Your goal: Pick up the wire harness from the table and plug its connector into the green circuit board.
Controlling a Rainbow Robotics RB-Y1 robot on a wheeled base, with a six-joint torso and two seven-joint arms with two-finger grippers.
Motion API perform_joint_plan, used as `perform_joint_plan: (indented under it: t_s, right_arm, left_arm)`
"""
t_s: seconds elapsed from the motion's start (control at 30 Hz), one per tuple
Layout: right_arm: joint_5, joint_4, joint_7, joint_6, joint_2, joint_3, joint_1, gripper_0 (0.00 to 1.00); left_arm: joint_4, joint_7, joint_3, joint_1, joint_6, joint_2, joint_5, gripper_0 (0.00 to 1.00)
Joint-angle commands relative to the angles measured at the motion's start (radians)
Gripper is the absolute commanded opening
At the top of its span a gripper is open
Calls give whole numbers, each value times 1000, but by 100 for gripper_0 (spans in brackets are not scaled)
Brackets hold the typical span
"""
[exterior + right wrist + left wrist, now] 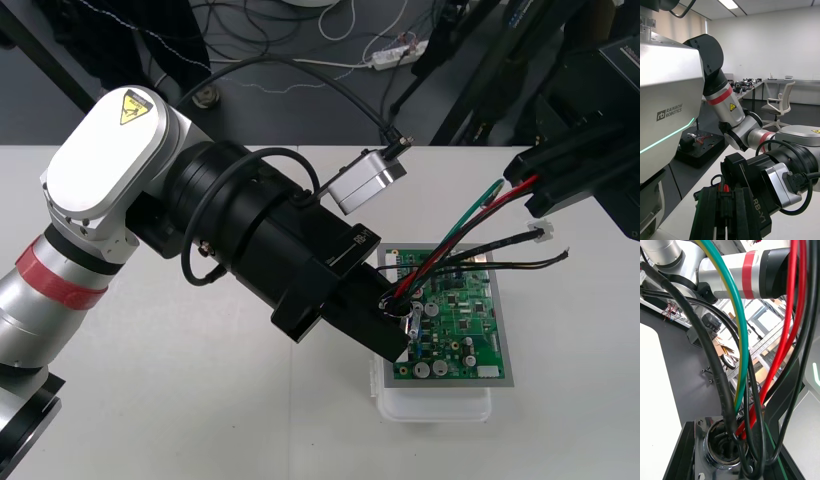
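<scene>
The green circuit board (458, 318) lies on its white base (432, 406) right of the table's middle. My left gripper (396, 318) hangs over the board's left edge, shut on the harness's round metal socket (717, 452). From the socket the red, green and black wires (470, 225) rise up and to the right to my right gripper (528, 190), which is shut on them above the board's far right corner. In the right wrist view a red wire (725, 187) shows between the right gripper's (726, 215) close-set fingers. Two loose black wire ends (545, 250) stick out past the board's right side.
The left arm's thick black and silver links (250, 235) stretch across the table's middle, with the wrist camera (365, 180) on top. Beyond the table's far edge, cables and a white power strip (398, 55) lie on the dark floor.
</scene>
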Motion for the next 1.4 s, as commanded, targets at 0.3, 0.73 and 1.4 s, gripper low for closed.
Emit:
perform_joint_plan:
  t_s: [0.3, 0.73, 1.4]
  right_arm:
    - [-9, 34, 8, -6, -24, 15, 10, 0]
    - [-9, 34, -8, -6, -24, 13, 87, 0]
    - [-16, -36, -38, 108, -24, -59, 286, 0]
  left_arm:
    - [-34, 24, 20, -5, -31, 18, 20, 100]
    - [-35, -20, 146, 34, -31, 54, 19, 100]
    - [-65, -370, 204, 255, 277, 290, 209, 100]
